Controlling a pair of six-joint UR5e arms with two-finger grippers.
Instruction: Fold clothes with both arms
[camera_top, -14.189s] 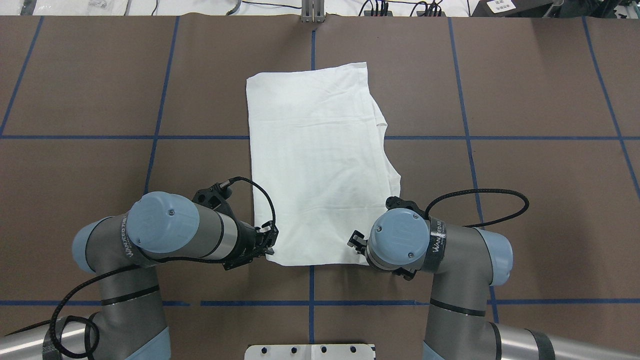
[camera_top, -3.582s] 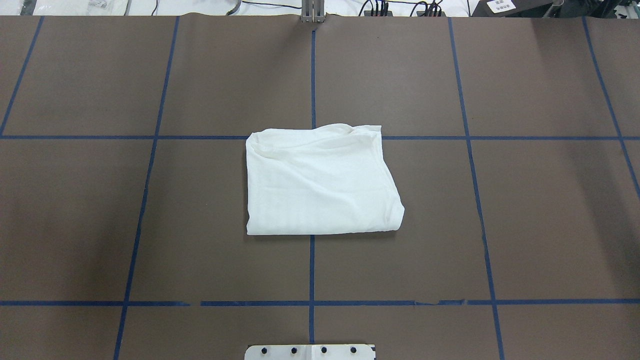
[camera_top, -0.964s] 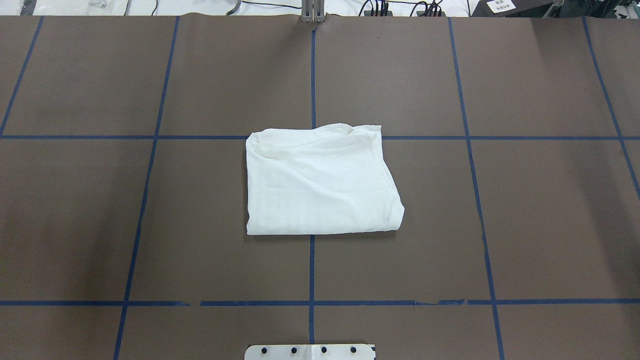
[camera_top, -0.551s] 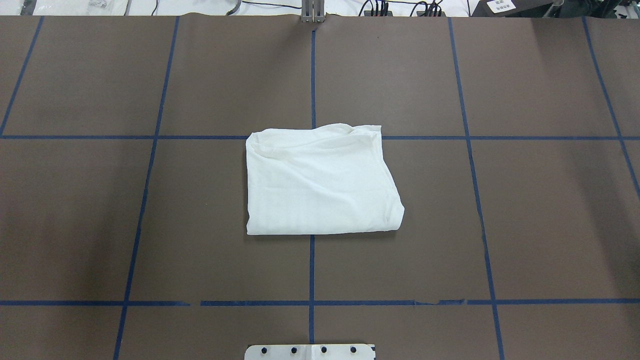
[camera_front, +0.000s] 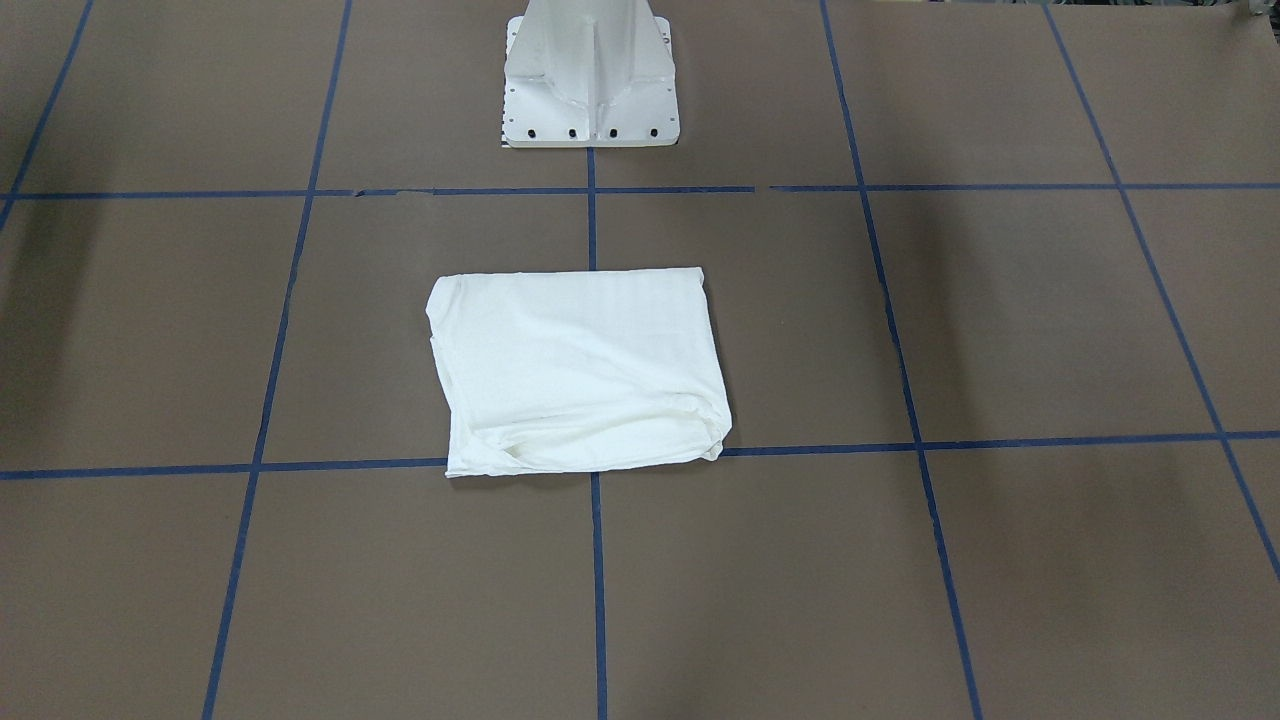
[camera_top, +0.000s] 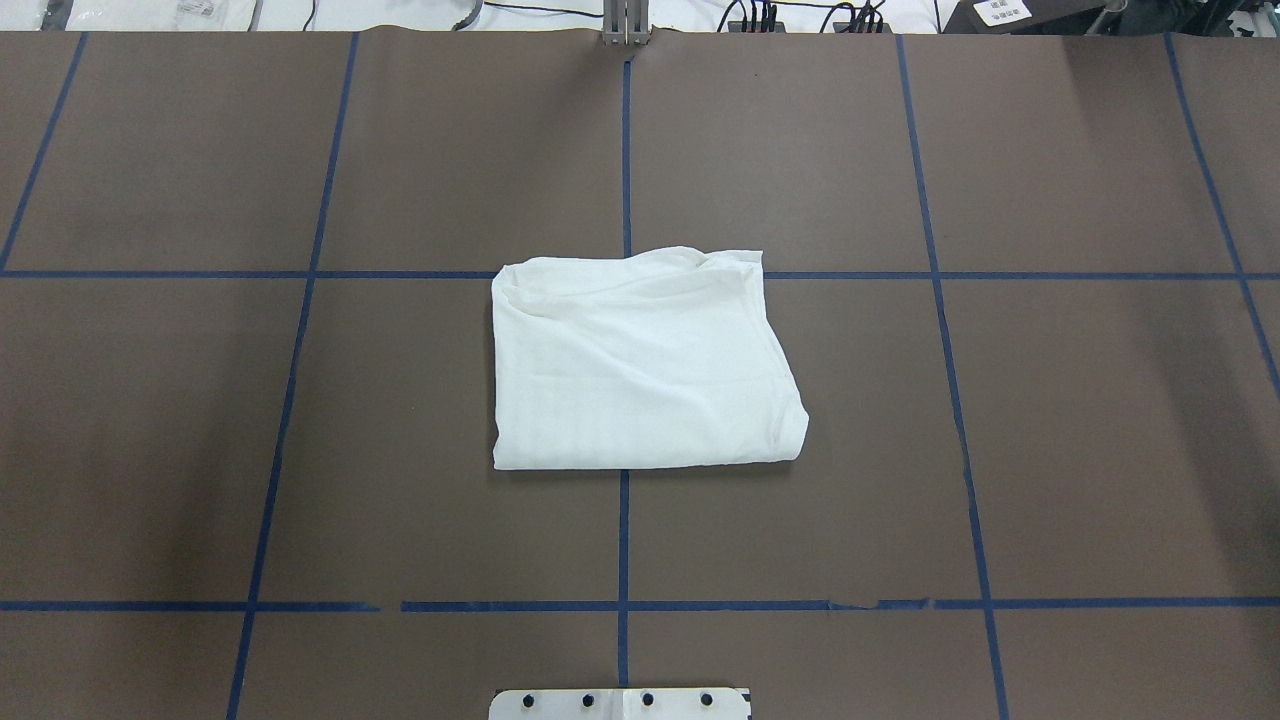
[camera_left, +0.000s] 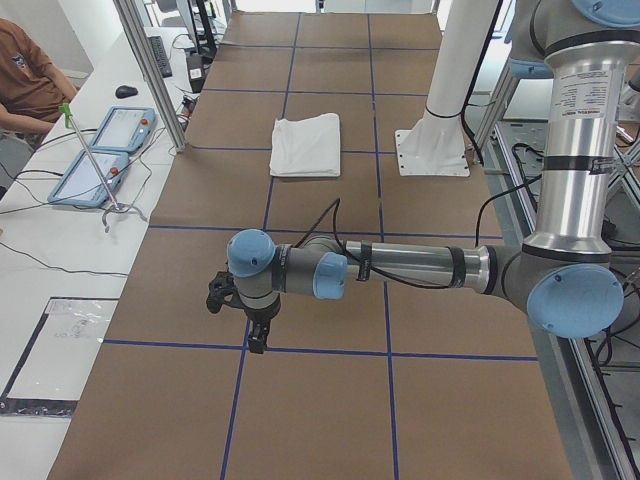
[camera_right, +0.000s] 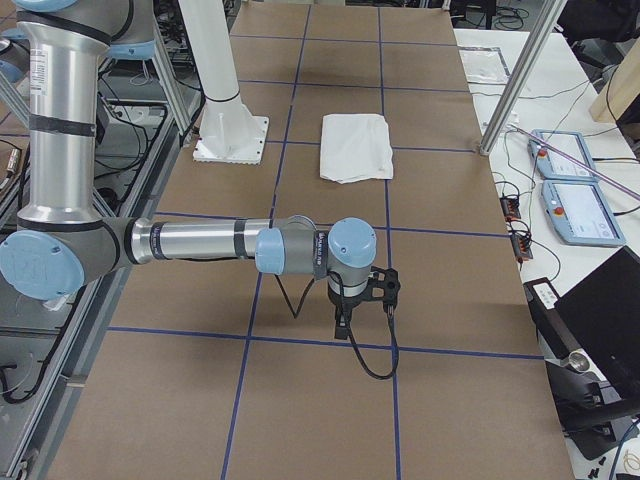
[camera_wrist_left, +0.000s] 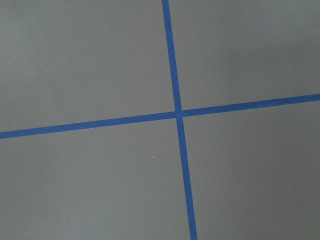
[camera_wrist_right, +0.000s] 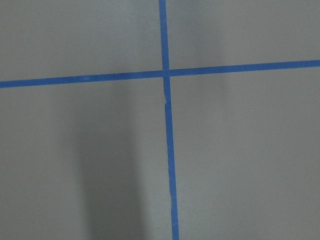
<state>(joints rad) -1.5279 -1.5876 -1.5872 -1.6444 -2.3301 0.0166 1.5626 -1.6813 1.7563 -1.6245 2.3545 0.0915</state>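
Note:
The clothes (camera_top: 640, 365) are one white shirt, folded into a compact rectangle and lying flat at the table's centre, also seen in the front-facing view (camera_front: 580, 370). Nothing touches it. Both arms are drawn far away from it, out of the overhead and front-facing views. The left gripper (camera_left: 256, 343) hangs over the brown table near the table's left end, well short of the clothes (camera_left: 306, 145). The right gripper (camera_right: 341, 329) hangs likewise near the right end, away from the clothes (camera_right: 356, 146). Both are open. Both wrist views show only table and blue tape.
The white pedestal base (camera_front: 590, 75) stands at the robot's side of the table (camera_top: 300, 450), which is brown with blue tape lines. A seated person (camera_left: 25, 80) and control tablets (camera_left: 100, 155) are beside the table's far side; more tablets (camera_right: 575, 190) show there too.
Since the oldest frame the shirt has been folded in half away from the robot and both arms have left the overhead view. Over the last seconds nothing has moved.

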